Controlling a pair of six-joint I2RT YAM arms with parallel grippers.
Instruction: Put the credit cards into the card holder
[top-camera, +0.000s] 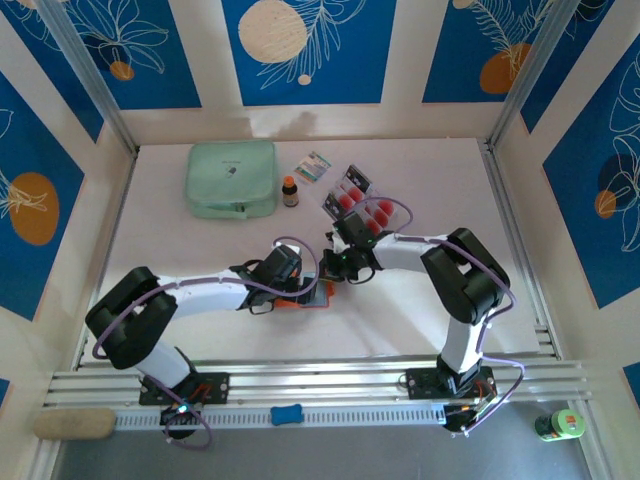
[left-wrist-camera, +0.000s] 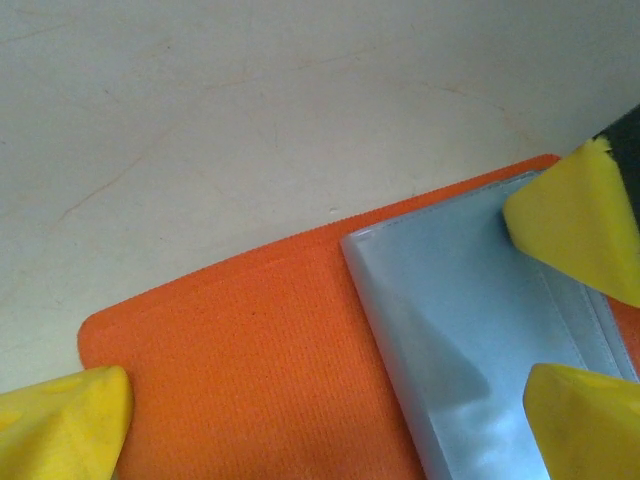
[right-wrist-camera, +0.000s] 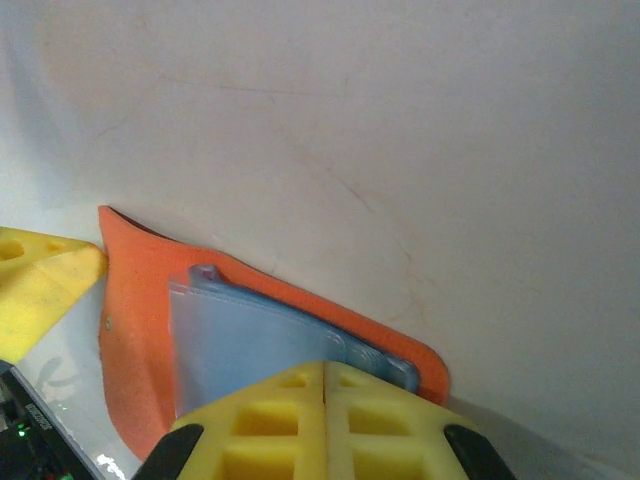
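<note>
- One white bench (top-camera: 200, 250) carries everything.
- One mint-green zip pouch (top-camera: 231, 178) lies flat, well beyond the left gripper (top-camera: 305, 290) and off to its left.
- One orange card holder (top-camera: 298, 303) lies open on the bench, directly under the left gripper and just on the near side of the right gripper (top-camera: 338, 265). In the left wrist view the card holder (left-wrist-camera: 250, 340) shows one grey-blue clear pocket (left-wrist-camera: 460, 330) lying on the orange cloth.
- The left gripper (left-wrist-camera: 320, 430) is spread wide. Its two yellow fingertips (left-wrist-camera: 60, 420) stand far apart, one at the orange corner and one over the pocket.
- The right gripper (right-wrist-camera: 325, 400) has its two yellow fingers pressed together with no gap. Their tips meet the edge of the pocket, which curves up off the card holder (right-wrist-camera: 135, 300). Whether the pocket is pinched between them cannot be told.
- The credit cards (top-camera: 357, 200) lie in one overlapping cluster just beyond the right gripper, apart from the card holder. About six red spots and two dark end bands can be counted. The exact number of cards cannot be told because they overlap.
- One small brown bottle (top-camera: 290, 191) stands upright beyond the left gripper, just beside the pouch.
- One small multicoloured packet (top-camera: 313, 167) lies just past the bottle, between the pouch and the cards.
</note>
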